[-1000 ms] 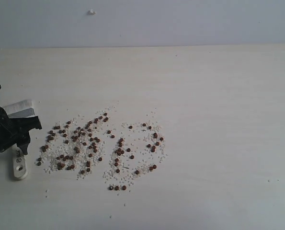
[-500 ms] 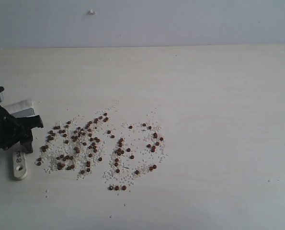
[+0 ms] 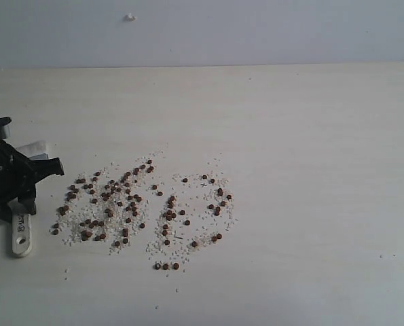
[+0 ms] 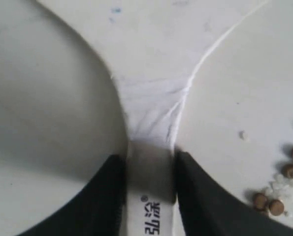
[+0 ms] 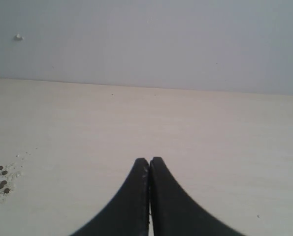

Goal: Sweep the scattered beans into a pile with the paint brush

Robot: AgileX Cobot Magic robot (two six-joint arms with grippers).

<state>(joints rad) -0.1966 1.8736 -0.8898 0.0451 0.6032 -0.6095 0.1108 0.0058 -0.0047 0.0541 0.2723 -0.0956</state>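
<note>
Got the left gripper clamped on the brush handle, right at the counter's left edge. Blocks most of the brush from outside: only the handle end toward the front edge and a bit of bristle toward the back. Up close from the left wrist, shows fingers hugging both sides of the handle, plus black print on it. Got the beans strewn with white grains just right of the brush, nearest ones beside the gripper. Only catch the right gripper from its own wrist: jaws pressed together, empty.
</note>
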